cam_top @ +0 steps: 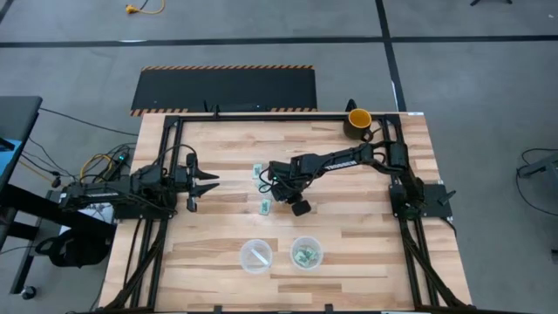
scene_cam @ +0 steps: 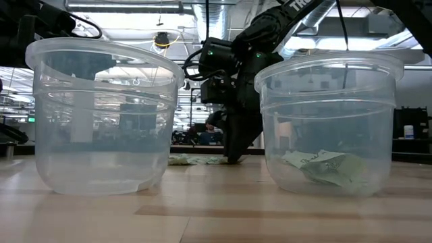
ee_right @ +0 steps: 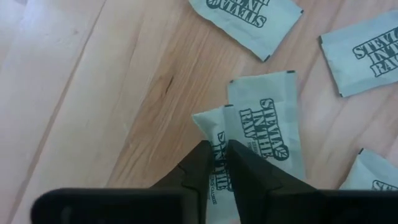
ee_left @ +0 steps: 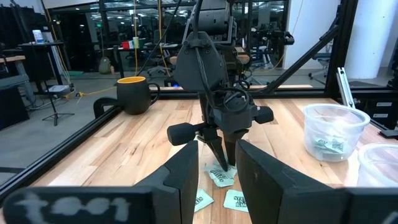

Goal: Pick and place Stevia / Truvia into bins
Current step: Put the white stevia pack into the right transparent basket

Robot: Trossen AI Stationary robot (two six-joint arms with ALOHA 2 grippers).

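Several light green Stevia packets lie flat on the wooden table near its middle (cam_top: 259,172) (ee_right: 249,15) (ee_left: 239,200). My right gripper (cam_top: 277,185) (ee_left: 222,163) reaches steeply down among them and is shut on one packet (ee_right: 214,146), which lies beside another packet (ee_right: 270,127). Two clear cups stand near the front edge. The left cup (cam_top: 255,255) (scene_cam: 101,115) holds no packet that I can see. The right cup (cam_top: 306,253) (scene_cam: 331,115) holds a few packets (scene_cam: 324,167). My left gripper (cam_top: 205,183) (ee_left: 217,180) waits open and level at the table's left side. My right gripper pinches one Stevia packet between its two fingertips (ee_right: 199,162), at the packet's near end (ee_right: 215,158). The fingers come from above, pointing steeply down. The packet's far corner (ee_right: 202,121) stays low by the table, against the neighbouring packet.
A black mug with a yellow inside (cam_top: 358,120) (ee_left: 134,93) stands at the table's far right corner. Dark frame rails (cam_top: 261,114) run along the table's far and side edges. Bare wood lies between the packets and the two cups.
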